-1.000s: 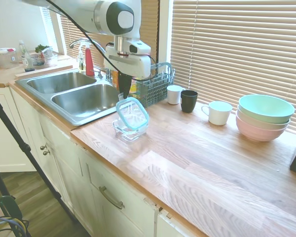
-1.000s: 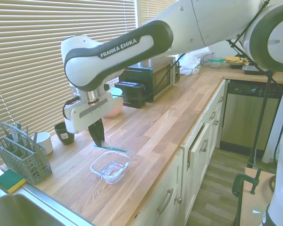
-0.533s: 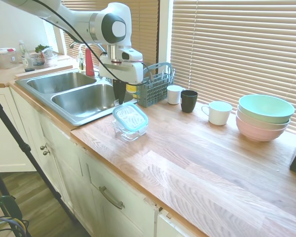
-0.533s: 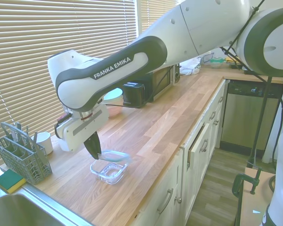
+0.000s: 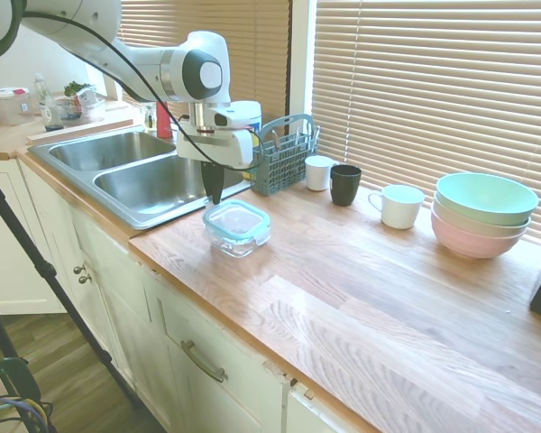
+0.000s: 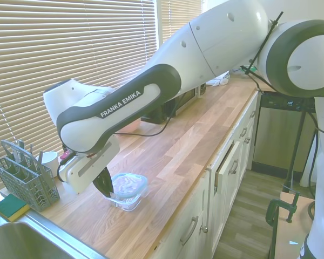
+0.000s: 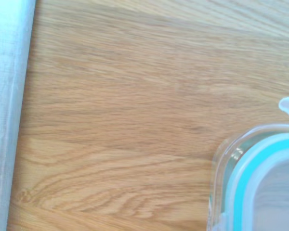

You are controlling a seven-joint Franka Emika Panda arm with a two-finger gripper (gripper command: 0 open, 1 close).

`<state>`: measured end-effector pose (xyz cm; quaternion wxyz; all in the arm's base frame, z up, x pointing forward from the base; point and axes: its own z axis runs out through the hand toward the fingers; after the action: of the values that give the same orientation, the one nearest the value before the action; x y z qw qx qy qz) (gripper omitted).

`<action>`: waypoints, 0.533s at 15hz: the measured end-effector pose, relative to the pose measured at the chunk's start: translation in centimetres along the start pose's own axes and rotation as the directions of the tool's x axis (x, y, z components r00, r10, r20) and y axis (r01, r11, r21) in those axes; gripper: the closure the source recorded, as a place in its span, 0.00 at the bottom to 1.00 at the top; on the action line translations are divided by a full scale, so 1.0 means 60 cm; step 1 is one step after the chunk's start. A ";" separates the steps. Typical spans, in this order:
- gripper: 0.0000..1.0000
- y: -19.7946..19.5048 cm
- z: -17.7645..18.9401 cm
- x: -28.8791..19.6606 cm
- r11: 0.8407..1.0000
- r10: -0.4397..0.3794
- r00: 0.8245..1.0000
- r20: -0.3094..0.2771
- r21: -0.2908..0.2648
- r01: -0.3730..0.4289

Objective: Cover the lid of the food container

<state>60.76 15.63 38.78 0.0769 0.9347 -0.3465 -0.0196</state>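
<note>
The lid [image 5: 239, 217], clear with a teal rim, lies flat on top of the glass food container [image 5: 243, 241] on the wooden counter, close to the sink. My gripper [image 5: 214, 199] points straight down at the lid's sink-side edge, its dark fingers closed together on that edge. The second exterior view has the lid [image 6: 128, 182] level on the food container [image 6: 123, 201], with the gripper [image 6: 105, 192] at its left side. Up close in the wrist view are a corner of the lid [image 7: 260, 192] and the glass rim [image 7: 220, 163] beneath it.
A steel double sink [image 5: 153, 180] lies just beyond the gripper. A blue-grey cutlery basket [image 5: 284, 158] stands behind the container, followed by a white cup [image 5: 318, 171], a dark cup [image 5: 345, 184], a white mug [image 5: 400, 206] and stacked pastel bowls [image 5: 482, 212].
The gripper came down and towards the sink with the lid. The lid went from tilted above the container to lying flat on it.
</note>
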 end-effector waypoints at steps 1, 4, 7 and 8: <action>1.00 -0.002 0.003 -0.001 1.000 0.001 1.000 -0.003 -0.002 -0.001; 1.00 -0.005 0.009 0.000 1.000 0.003 1.000 -0.006 -0.004 -0.003; 1.00 -0.007 0.019 0.002 1.000 0.005 1.000 -0.005 -0.008 -0.005; 1.00 -0.007 0.018 0.004 1.000 0.006 1.000 -0.005 -0.007 -0.006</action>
<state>61.10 15.66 37.63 0.0812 0.9333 -0.3492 -0.0180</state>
